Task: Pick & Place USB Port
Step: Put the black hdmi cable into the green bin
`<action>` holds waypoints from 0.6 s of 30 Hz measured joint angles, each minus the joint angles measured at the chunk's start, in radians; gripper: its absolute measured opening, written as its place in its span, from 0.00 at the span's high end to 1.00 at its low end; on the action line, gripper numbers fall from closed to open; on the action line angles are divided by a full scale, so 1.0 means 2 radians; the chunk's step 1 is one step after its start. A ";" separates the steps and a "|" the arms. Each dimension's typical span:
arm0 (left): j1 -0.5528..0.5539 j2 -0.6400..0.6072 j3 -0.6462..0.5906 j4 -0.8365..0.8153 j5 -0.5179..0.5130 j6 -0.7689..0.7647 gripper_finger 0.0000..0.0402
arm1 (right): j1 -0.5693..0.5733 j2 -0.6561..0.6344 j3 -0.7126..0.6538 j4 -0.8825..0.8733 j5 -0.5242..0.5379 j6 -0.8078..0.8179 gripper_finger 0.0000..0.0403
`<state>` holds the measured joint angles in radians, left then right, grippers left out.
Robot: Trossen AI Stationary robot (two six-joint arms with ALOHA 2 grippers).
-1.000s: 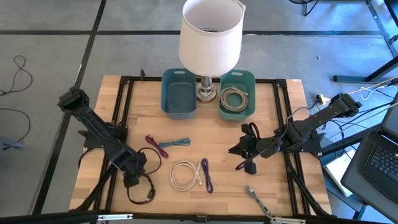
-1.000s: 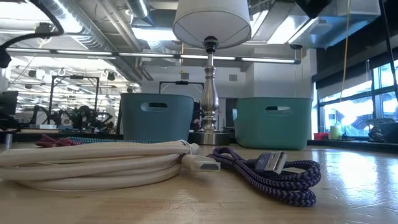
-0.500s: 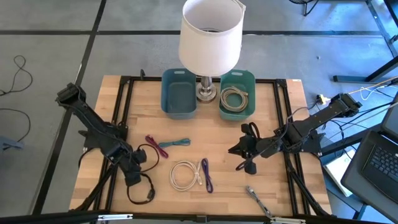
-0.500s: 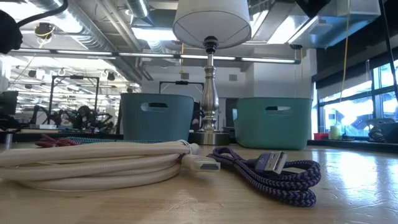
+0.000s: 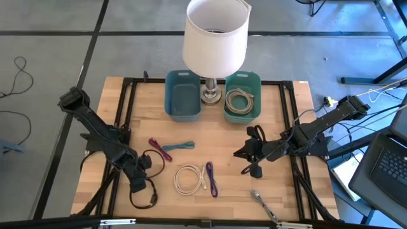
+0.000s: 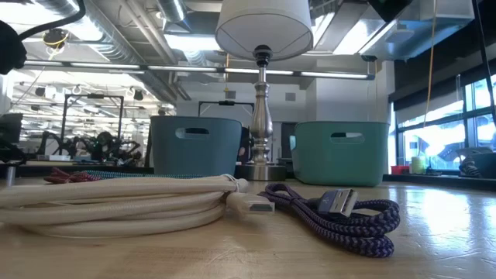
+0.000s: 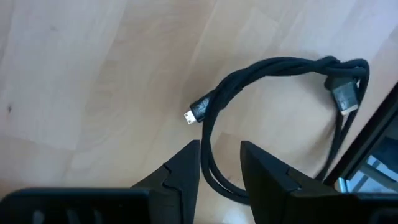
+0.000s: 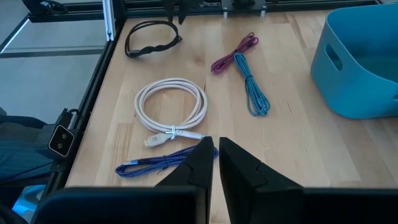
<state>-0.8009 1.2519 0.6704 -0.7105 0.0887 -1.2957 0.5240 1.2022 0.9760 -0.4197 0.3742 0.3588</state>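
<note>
High view: left gripper [image 5: 138, 182], fingers parted around black cable [image 5: 145, 191] near table's [image 5: 280, 191] left edge; right gripper [image 5: 243, 154] closed, empty.

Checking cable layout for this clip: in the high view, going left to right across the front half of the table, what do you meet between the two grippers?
Left gripper → black cable → red cable → teal cable → white cable → purple cable → right gripper.

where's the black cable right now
In the high view the black cable lies on the table's front left, left of the white cable. The left gripper hovers over it, jaws straddling one strand.
</note>
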 joint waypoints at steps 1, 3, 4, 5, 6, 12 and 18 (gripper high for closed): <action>-0.001 0.003 0.000 0.002 0.000 0.000 0.73 | 0.000 0.000 0.000 0.000 0.000 0.000 0.92; -0.005 0.009 0.000 0.003 0.000 0.000 0.73 | 0.000 0.000 0.000 0.000 0.000 0.000 0.92; -0.006 0.012 0.000 0.003 0.000 0.000 0.73 | 0.000 0.000 0.000 0.000 0.000 0.000 0.92; -0.008 0.016 0.000 0.003 0.000 0.000 0.73 | 0.000 0.000 0.000 0.000 0.000 0.000 0.92; -0.010 0.019 0.000 0.003 0.000 0.000 0.73 | 0.000 0.000 0.000 0.000 0.000 0.000 0.92; -0.015 0.041 0.000 0.024 0.001 0.000 0.73 | 0.000 0.000 0.000 0.000 0.000 0.000 0.92; -0.015 0.065 0.000 0.032 0.003 0.000 0.73 | 0.000 0.000 0.000 0.000 0.000 0.001 0.92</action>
<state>-0.8314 1.3824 0.6704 -0.6471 0.0938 -1.2958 0.5240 1.2022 0.9760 -0.4202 0.3740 0.3605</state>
